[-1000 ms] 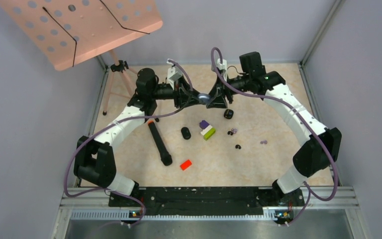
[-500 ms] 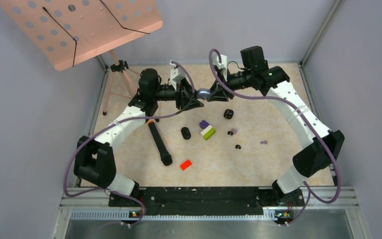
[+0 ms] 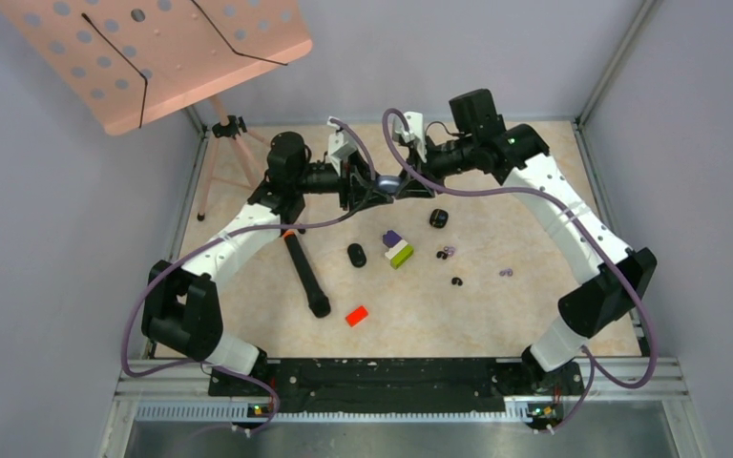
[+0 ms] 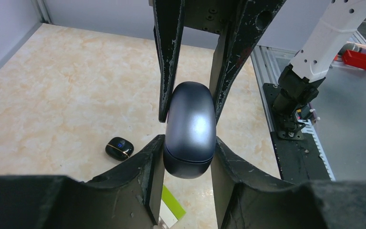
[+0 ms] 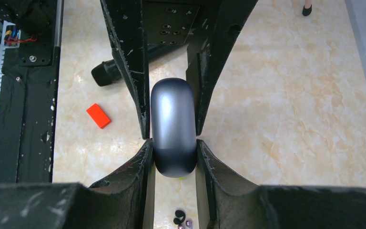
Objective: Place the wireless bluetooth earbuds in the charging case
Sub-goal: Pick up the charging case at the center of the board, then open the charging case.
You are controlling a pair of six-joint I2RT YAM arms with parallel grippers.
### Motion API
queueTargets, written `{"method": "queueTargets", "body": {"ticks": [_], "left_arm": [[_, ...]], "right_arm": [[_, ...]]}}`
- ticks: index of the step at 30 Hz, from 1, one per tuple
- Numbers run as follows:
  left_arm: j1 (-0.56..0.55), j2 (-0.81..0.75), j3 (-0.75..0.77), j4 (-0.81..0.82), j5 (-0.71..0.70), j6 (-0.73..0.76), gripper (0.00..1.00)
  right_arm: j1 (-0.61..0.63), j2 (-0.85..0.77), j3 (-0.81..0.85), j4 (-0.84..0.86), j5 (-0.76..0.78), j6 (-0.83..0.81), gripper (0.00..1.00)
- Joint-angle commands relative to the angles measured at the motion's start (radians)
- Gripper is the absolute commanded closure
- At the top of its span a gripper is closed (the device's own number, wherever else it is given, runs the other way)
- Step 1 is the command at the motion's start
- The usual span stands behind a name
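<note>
The left gripper (image 4: 189, 143) is pinching the near end of the grey-blue charging case (image 4: 190, 117). The right gripper (image 5: 173, 143) is pinching its other end. The case hangs in the air between them, over the middle of the worktop's (image 3: 534, 315) far edge, with its lid shut.

The shell is smooth and rounded, and each pair of fingers presses on a curved flank. I judge that a harder squeeze, or a pull from one arm, could squirt it out. It could also drop if one gripper lets go before the other holds firmly. Fingers set across the lid seam would block opening.

The earbuds (image 3: 449, 252) lie loose on the worktop, right of centre and well apart from the held case. More earbuds (image 5: 183, 220) show below the right gripper's fingers.

No brand or label reads on the case. A black case (image 4: 119, 148) on the worktop carries a small blue lit mark, too small to read.
</note>
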Motion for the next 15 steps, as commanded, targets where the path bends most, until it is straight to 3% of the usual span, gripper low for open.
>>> {"method": "queueTargets", "body": {"ticks": [1,4,10,12,15], "left_arm": [[-0.003,-0.019,-0.013,0.058,0.005,0.011,0.55],[-0.003,-0.018,-0.020,0.071,0.005,0.009,0.58],[-0.002,-0.010,-0.025,0.094,0.007,0.007,0.77],[-0.003,-0.007,-0.026,0.111,0.007,-0.005,0.85],[-0.003,-0.003,-0.032,0.130,0.007,-0.013,0.95]], "right_arm": [[0.014,0.018,0.072,-0.010,0.005,0.009,0.94],[0.013,0.032,0.097,-0.033,0.012,0.012,0.94],[0.013,0.045,0.109,-0.041,0.009,0.035,0.94],[0.013,0.049,0.108,-0.039,0.011,0.046,0.86],[0.014,0.057,0.107,-0.038,0.008,0.078,0.67]]}}
